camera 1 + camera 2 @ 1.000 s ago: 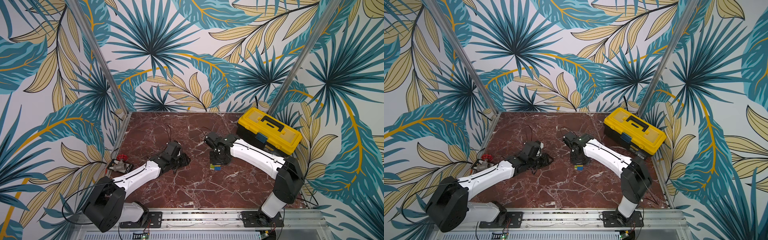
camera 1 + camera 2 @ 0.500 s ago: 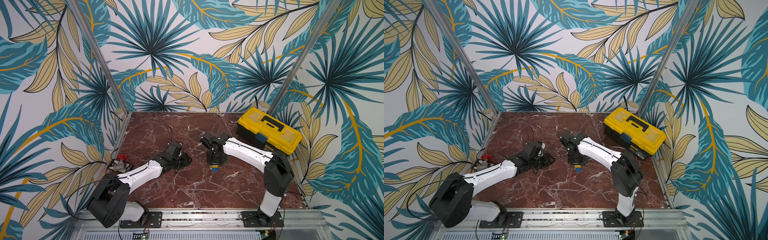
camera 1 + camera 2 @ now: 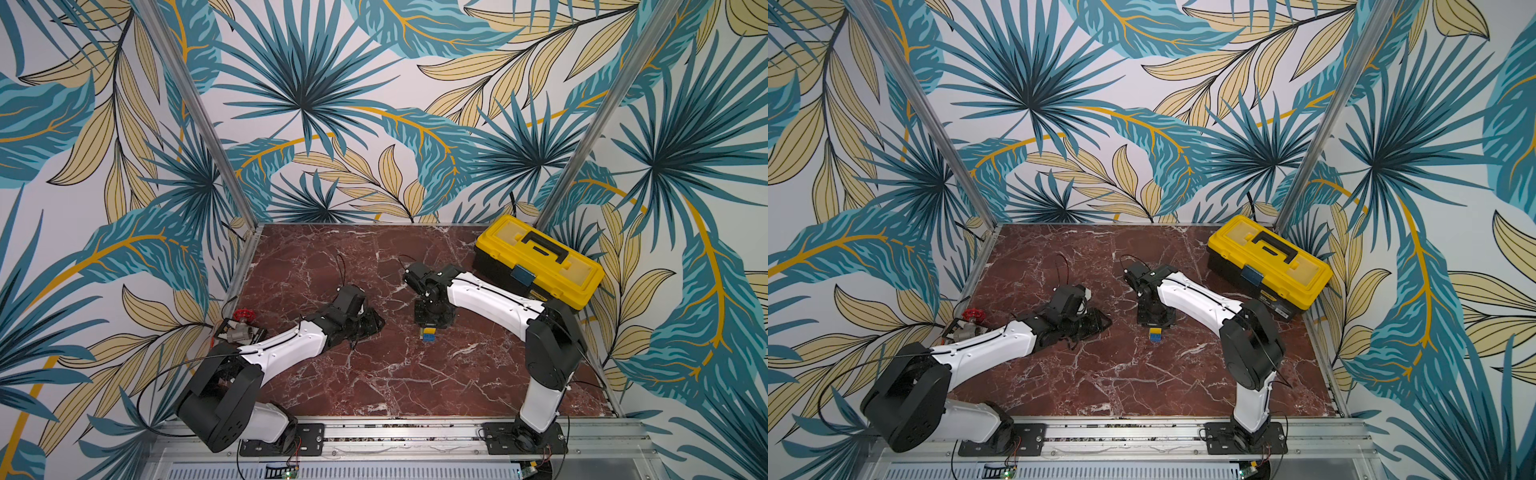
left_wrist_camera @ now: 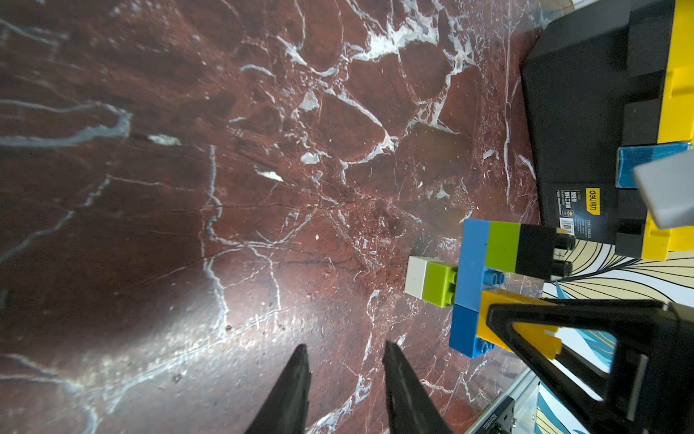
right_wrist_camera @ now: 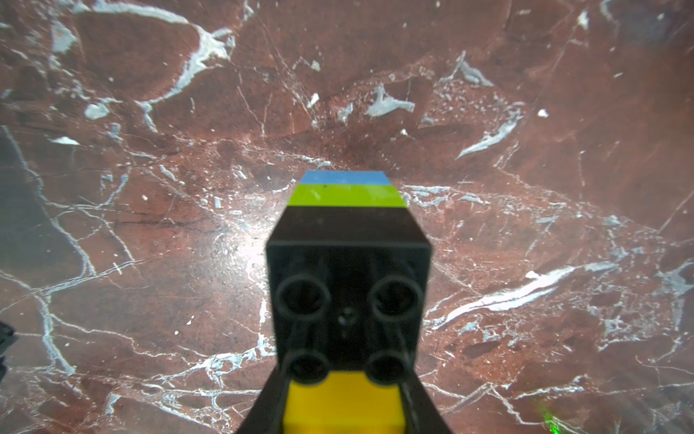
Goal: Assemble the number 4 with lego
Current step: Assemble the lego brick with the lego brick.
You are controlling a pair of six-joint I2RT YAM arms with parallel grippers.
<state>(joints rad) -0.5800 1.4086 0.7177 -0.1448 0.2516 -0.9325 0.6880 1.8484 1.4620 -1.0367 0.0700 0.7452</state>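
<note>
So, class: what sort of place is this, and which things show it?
Probably a robot test cell: left arm and right arm bolted to a metal rail, a marble-look tabletop boxed in by leaf-print panels, and a yellow toolbox.

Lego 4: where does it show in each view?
Both top views: lego 4 mid-table, at the right gripper's tip.
Left wrist: side-on, near the toolbox.
Right wrist: central, black brick's studs facing the camera.
Shared landmark: the yellow brick that the right gripper clamps.
</note>
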